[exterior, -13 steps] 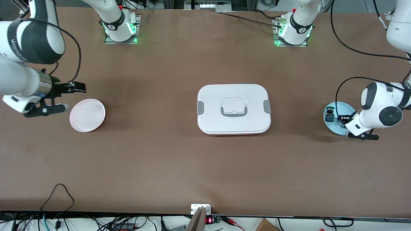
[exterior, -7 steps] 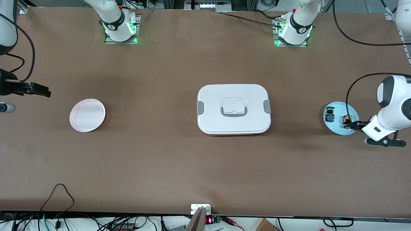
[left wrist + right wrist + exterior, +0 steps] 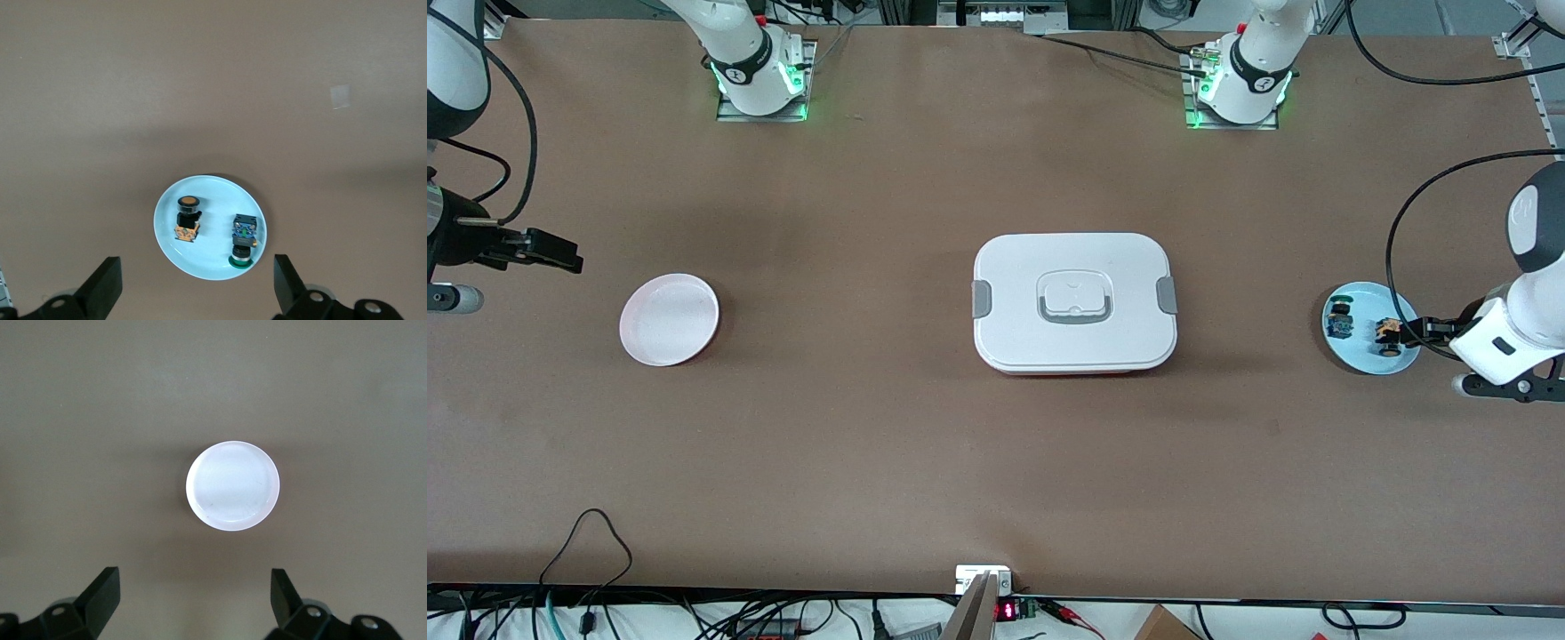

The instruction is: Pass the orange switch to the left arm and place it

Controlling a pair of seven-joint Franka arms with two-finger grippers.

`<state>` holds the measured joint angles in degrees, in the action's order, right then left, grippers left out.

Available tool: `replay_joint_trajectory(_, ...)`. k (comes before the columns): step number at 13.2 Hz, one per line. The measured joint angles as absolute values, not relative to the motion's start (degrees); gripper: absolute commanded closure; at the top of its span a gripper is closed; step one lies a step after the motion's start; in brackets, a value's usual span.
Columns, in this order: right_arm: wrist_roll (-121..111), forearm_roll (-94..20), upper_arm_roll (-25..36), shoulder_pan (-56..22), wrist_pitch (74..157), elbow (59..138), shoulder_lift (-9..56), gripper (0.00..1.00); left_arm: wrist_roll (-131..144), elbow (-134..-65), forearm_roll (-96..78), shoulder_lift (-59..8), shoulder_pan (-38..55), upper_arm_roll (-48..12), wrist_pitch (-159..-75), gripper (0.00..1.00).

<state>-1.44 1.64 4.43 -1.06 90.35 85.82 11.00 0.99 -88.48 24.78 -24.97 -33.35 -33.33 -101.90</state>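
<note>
At the centre of the front view sits the box [image 3: 1074, 302]. At mid-right, the left gripper [image 3: 197, 290] hangs spread wide above the blue plate [image 3: 1352, 351], where the orange switch [image 3: 1386, 333] lies. At the left edge, the right gripper [image 3: 193, 603] hangs equally wide, unladen.

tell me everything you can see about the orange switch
The orange switch is a tiny part: a black cylindrical body with a round orange-topped cap at one end and an orange-and-white block at the other. It looks like plastic. It rests on the pale blue plate at the left arm's end of the table, beside a blue-and-green switch but apart from it. Nothing grips or touches it apart from the plate.
</note>
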Motion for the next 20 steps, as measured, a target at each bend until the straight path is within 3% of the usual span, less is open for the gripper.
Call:
replay_joint_trajectory(5,-1.45,1.64,4.39,-0.7,96.69,94.09,6.26,0.0,1.1,-84.75,11.21,-19.43,-31.88,-32.73,-96.67,0.0)
replay_joint_trajectory(9,-1.44,1.64,4.04,-0.71,97.31,95.5,4.61,0.0,0.45,-84.63,1.47,-10.47,-21.68,-16.51,-91.59,0.0)
replay_joint_trajectory(12,-1.45,1.64,4.02,-0.7,97.44,95.51,4.62,0.0,-3.39,-85.22,0.21,-8.05,-12.1,-4.42,-90.53,0.0)
replay_joint_trajectory(14,-1.45,1.64,4.02,-0.7,97.47,95.51,4.62,0.0,-4.63,-86.36,-0.29,-7.08,-8.13,0.37,-90.25,0.0)
replay_joint_trajectory(20,-1.45,1.64,4.01,-0.7,98.02,94.44,4.62,0.0,-4.74,-93.0,-0.31,-2.77,-4.78,1.36,-90.33,0.0)
